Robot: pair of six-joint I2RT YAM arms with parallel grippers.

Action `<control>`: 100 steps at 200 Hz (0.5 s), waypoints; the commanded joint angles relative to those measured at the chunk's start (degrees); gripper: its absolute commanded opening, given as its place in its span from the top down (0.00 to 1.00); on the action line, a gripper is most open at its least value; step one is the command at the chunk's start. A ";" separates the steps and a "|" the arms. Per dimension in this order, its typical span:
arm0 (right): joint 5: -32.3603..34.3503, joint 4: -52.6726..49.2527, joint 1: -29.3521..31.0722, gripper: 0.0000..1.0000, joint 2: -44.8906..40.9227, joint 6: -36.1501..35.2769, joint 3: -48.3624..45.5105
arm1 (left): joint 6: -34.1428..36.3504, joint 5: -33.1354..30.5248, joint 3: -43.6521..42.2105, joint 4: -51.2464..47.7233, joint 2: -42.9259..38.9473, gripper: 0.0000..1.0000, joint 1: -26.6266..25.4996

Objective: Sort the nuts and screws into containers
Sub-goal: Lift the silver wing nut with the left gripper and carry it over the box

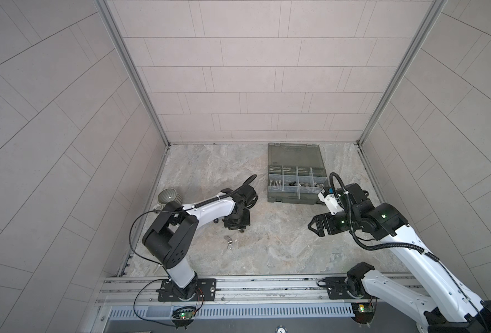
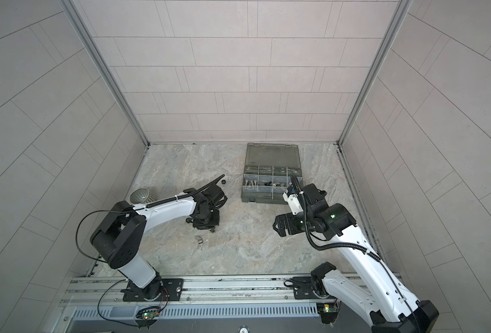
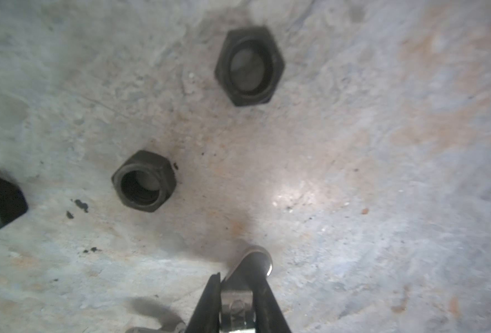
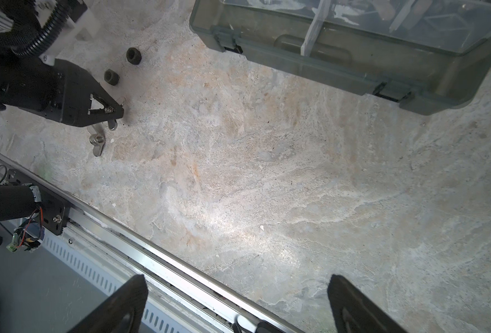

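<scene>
Clamped in the left gripper (image 3: 238,281), whose jaws are pressing tight on it, a silver wing nut (image 3: 236,302) is sitting low at the worktop (image 3: 382,173), with three black hex nuts (image 3: 144,181) lying nearby. Well apart, the right gripper (image 4: 235,291) is hanging wide open and empty beside the organizer box (image 4: 339,72), whose compartments (image 1: 296,176) are holding screws (image 1: 276,182).

Left edge of the marbled tabletop (image 1: 281,253): you see a ribbed grey-green mug (image 1: 168,197), its mouth turned toward the camera in both top views. Pale tiled walls (image 1: 253,72) enclose three sides. An aluminium rail (image 1: 267,284) and a slotted grey panel (image 1: 267,312) run along the front.
</scene>
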 commanded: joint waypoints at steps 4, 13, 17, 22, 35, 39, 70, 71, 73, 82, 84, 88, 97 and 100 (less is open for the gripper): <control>0.32 -1.80 -0.61 0.01 -1.14 -0.91 0.56 | 2.20 -0.62 5.64 -4.34 0.97 0.86 -0.91; 0.47 -1.96 -0.82 0.01 -1.35 -0.93 0.53 | 2.85 -0.68 8.09 -5.29 1.62 0.86 -1.11; 0.54 -2.05 -0.92 0.01 -1.40 -0.82 0.54 | 3.16 -0.66 9.17 -5.78 1.95 0.86 -1.29; 0.74 -2.15 -1.05 0.01 -1.60 -0.87 0.55 | 3.60 -0.66 10.62 -6.22 2.48 0.86 -1.38; 0.99 -2.35 -1.43 0.01 -2.02 -0.75 0.66 | 4.72 -0.50 14.87 -7.51 4.28 0.86 -1.69; 1.07 -2.44 -1.53 0.01 -2.11 -0.75 0.65 | 5.15 -0.39 16.37 -7.88 5.03 0.86 -1.70; 2.01 -3.23 -2.58 0.01 -2.94 -0.64 1.08 | 8.04 1.42 28.61 -10.25 11.95 0.86 -1.88; 2.00 -3.25 -2.65 0.01 -2.94 -0.57 1.10 | 8.10 1.48 29.01 -10.26 12.32 0.86 -1.88; 2.06 -3.32 -2.70 0.01 -3.03 -0.57 1.18 | 8.24 1.70 29.86 -10.36 12.91 0.86 -1.95; 2.12 -3.52 -3.02 0.01 -3.25 -0.46 1.29 | 8.83 2.74 33.56 -10.55 15.33 0.86 -2.14; 2.16 -3.58 -3.10 0.01 -3.26 -0.44 1.29 | 8.97 3.03 34.43 -10.61 15.90 0.86 -2.19; 2.27 -3.67 -3.20 0.01 -3.33 -0.46 1.36 | 9.23 3.50 35.96 -10.70 17.05 0.86 -2.38; 2.60 -3.92 -3.46 0.01 -3.51 -0.40 1.49 | 10.01 4.36 40.25 -11.29 19.74 0.86 -2.69; 2.65 -4.02 -3.51 0.01 -3.49 -0.40 1.49 | 10.23 4.59 41.76 -11.57 20.71 0.86 -2.79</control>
